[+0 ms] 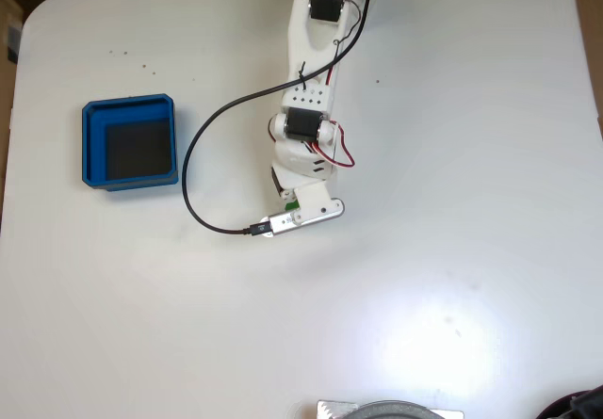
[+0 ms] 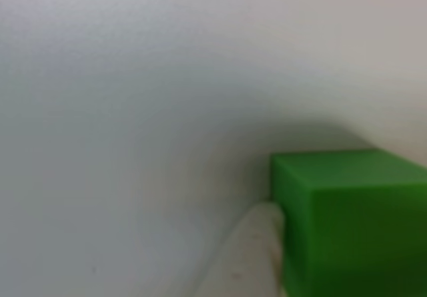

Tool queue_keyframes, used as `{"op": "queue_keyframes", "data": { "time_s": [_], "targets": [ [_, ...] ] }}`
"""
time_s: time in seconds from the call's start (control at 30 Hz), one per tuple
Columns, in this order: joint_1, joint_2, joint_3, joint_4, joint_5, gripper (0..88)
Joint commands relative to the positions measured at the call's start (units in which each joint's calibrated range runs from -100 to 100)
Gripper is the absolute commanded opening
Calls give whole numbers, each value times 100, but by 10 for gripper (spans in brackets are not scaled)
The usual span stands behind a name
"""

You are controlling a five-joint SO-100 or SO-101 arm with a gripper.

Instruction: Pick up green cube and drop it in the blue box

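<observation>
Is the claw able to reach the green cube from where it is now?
Probably yes. In the other view a white claw finger sits right against the green cube, with bare table around it. Whether the claw has closed on it cannot be told.

Counted on the white tabletop (image 1: 452,249) of the fixed view: one shallow square blue tray with a dark inner floor (image 1: 92,146), at nine o'clock. One white jointed robot arm (image 1: 309,108), reaching down from twelve o'clock. One black cable (image 1: 193,169), looping off the arm toward eight o'clock. One small bright green solid cube (image 2: 353,223), filling the other view's four o'clock corner, one pale fingertip (image 2: 250,253) touching its left face.
</observation>
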Motion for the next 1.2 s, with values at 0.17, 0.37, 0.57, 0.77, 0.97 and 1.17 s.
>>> {"op": "queue_keyframes", "data": {
  "time_s": [0.17,0.37,0.57,0.77,0.97,1.17],
  "targets": [
    [-34,-239,-410,-78,10,99],
    [-26,-239,-410,-70,-5,29],
    [-26,-297,-419,-54,10,26],
    [-18,-791,-374,-13,15,27],
    [-3,-899,-392,289,-29,27],
    [-11,-1200,-374,501,-34,27]
  ]
}}
